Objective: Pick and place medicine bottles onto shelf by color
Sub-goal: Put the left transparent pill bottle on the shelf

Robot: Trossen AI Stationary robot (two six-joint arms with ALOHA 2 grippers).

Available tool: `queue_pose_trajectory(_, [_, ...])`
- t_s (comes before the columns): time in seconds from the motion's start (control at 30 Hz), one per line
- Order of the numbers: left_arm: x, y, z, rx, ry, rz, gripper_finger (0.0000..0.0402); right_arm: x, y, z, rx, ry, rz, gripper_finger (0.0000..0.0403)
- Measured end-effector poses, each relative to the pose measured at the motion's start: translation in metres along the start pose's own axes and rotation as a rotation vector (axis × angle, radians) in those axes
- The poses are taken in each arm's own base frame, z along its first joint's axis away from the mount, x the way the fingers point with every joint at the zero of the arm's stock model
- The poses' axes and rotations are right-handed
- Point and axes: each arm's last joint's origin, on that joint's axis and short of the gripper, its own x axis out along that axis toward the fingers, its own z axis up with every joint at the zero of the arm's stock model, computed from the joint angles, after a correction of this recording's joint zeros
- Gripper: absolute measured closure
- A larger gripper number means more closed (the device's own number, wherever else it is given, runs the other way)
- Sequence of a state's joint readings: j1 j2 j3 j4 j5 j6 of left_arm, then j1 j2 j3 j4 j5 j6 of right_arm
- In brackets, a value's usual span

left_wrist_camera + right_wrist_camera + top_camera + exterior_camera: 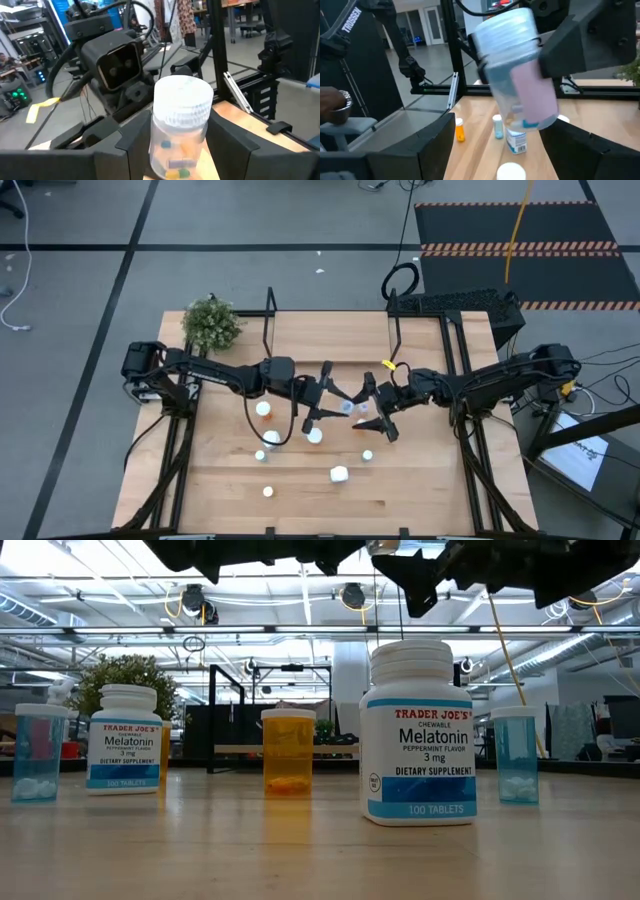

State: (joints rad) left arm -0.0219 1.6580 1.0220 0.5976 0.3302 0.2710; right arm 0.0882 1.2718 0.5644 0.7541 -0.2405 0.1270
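My left gripper is over the table's middle, shut on a clear pill bottle that has a white cap and coloured pills inside. My right gripper faces it from the right, open. In the right wrist view that bottle hangs tilted just beyond my right gripper's spread fingers. The shelf is a light board between two black frames at the far edge. Other bottles stand on the table, among them an orange one and a white one. My left gripper pinches the clear bottle between its two fingers, on the body just below the cap. The fingers come level from the table's left side. The bottle is lifted clear of the table, cap upward.
A small plant stands at the far left corner beside the shelf. In the low view two white melatonin bottles, an orange bottle and two pale blue bottles stand upright. The near strip of table is bare.
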Motion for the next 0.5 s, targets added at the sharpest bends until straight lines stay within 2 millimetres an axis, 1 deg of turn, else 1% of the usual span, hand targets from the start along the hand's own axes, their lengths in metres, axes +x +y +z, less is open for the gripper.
queue_pose_trajectory(0.17, [0.0012, -0.003, -0.0029, -0.007, -0.009, -0.089, 0.0221, 0.007, -0.0025, -0.0051, -0.014, -0.025, 0.002, 0.0129])
queue_pose_trajectory(0.27, [0.0022, -0.0036, -0.0048, -0.007, -0.005, -0.093, 0.0222, 0.0101, -0.0036, -0.008, -0.017, -0.034, 0.004, 0.0138])
queue_pose_trajectory(0.5, [0.0024, -0.0047, -0.0032, -0.006, -0.021, -0.107, 0.0243, 0.0105, -0.0039, -0.0084, -0.036, -0.035, 0.003, 0.0153])
